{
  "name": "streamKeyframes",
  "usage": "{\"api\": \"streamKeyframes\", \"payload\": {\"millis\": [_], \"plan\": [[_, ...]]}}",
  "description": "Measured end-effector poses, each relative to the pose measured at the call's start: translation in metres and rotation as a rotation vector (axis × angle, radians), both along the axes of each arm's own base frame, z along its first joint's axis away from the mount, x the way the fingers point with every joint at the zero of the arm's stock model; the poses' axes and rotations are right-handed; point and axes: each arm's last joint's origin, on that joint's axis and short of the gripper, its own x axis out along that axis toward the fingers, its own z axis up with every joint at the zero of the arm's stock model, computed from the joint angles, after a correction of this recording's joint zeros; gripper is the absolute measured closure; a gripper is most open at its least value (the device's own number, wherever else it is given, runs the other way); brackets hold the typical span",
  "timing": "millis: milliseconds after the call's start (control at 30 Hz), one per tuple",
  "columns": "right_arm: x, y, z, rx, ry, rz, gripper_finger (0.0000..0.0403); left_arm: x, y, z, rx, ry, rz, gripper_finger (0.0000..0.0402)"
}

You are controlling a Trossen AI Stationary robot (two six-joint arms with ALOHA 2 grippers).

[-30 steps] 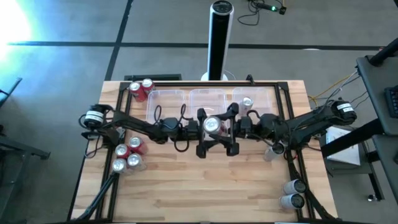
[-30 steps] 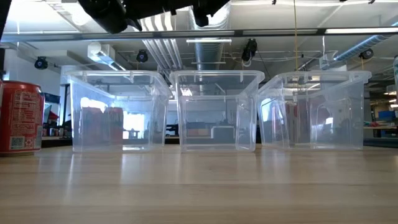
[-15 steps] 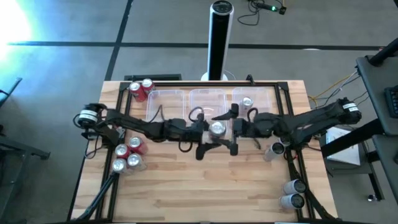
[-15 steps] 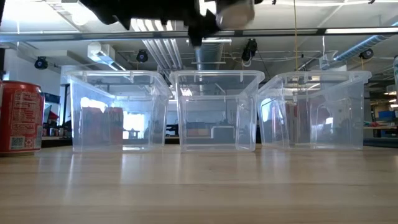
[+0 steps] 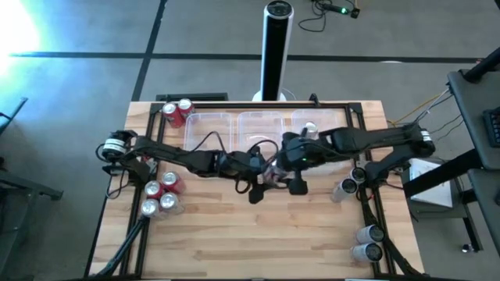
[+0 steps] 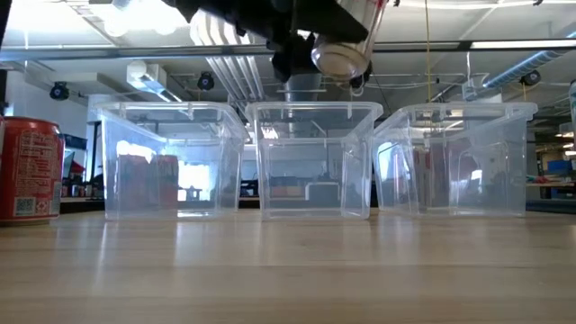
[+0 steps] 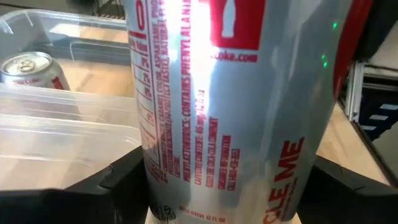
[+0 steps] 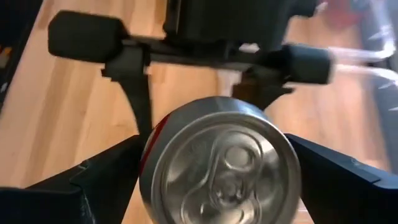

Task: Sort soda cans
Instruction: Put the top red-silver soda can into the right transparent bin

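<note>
**One silver can, two sets of fingers on it above the tubs**

You have a silver-grey can held in the air between both arms, just in front of the middle tub. The left gripper has its fingers clamped on the can's side wall; the right gripper has its fingers closed around the lidded end, pull-tab facing its camera.

Treat the can as stiff only while you squeeze gently: thin metal, smooth printed skin, likely to dent or slip. I judge the mid-body, across the round, to be the safest hold.

The low view shows the can tipped over, its base turned toward the camera above the tub rims, which the high view hides under the arms. The high view alone shows the red cans grouped at the left arm's side, silver ones near the right arm's, and one can already in a tub.
</note>
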Motion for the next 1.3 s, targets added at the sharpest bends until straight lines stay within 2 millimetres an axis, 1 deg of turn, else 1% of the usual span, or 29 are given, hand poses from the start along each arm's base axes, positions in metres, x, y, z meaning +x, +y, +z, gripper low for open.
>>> {"api": "streamKeyframes", "payload": {"millis": [167, 300, 433, 533, 633, 733, 800, 867, 933, 967, 1067, 1133, 1233, 1300], "plan": [[0.009, 0.003, 0.001, 0.043, 0.070, 0.019, 0.0037, 0.000, -0.008, 0.003, 0.048, 0.001, -0.017, 0.0118], [0.013, 0.004, -0.001, 0.046, 0.077, 0.027, 0.0062, 0.000, -0.013, 0.005, 0.083, -0.006, -0.008, 0.0117], [0.012, 0.004, 0.001, 0.041, 0.072, 0.031, 0.0107, -0.003, -0.015, 0.005, 0.105, -0.024, -0.008, 0.0116], [0.008, 0.003, 0.006, 0.040, 0.052, 0.028, 0.0111, -0.004, -0.015, 0.007, 0.114, -0.045, -0.012, 0.0114], [0.001, 0.002, 0.015, 0.040, 0.019, 0.025, 0.0111, -0.010, -0.016, 0.012, 0.136, -0.066, -0.024, 0.0105], [-0.011, 0.000, 0.029, 0.061, -0.038, 0.017, 0.0111, -0.022, -0.017, 0.023, 0.177, -0.108, -0.050, 0.0084], [-0.026, -0.002, 0.037, 0.074, -0.023, 0.005, 0.0111, -0.036, -0.016, 0.025, 0.191, -0.089, -0.067, 0.0068], [-0.043, -0.005, 0.043, 0.039, -0.004, -0.022, 0.0111, -0.049, -0.015, 0.029, 0.196, -0.109, -0.077, 0.0056], [-0.048, -0.008, 0.053, 0.016, -0.074, -0.054, 0.0111, -0.065, -0.012, 0.033, 0.194, -0.134, -0.070, 0.0048], [-0.052, -0.009, 0.055, -0.002, -0.080, -0.074, 0.0111, -0.072, -0.010, 0.035, 0.189, -0.162, -0.061, 0.0046], [-0.071, -0.015, 0.056, -0.029, -0.026, -0.125, 0.0111, -0.093, -0.006, 0.035, 0.177, -0.235, -0.041, 0.0044], [-0.078, -0.022, 0.059, -0.051, -0.022, -0.185, 0.0111, -0.105, -0.006, 0.035, 0.159, -0.311, -0.053, 0.0044], [-0.091, -0.034, 0.050, -0.099, 0.092, -0.285, 0.0111, -0.122, -0.006, 0.038, 0.119, -0.439, -0.111, 0.0044], [-0.093, -0.042, 0.045, -0.098, 0.129, -0.334, 0.0110, -0.130, -0.006, 0.036, 0.103, -0.470, -0.148, 0.0044]]}}
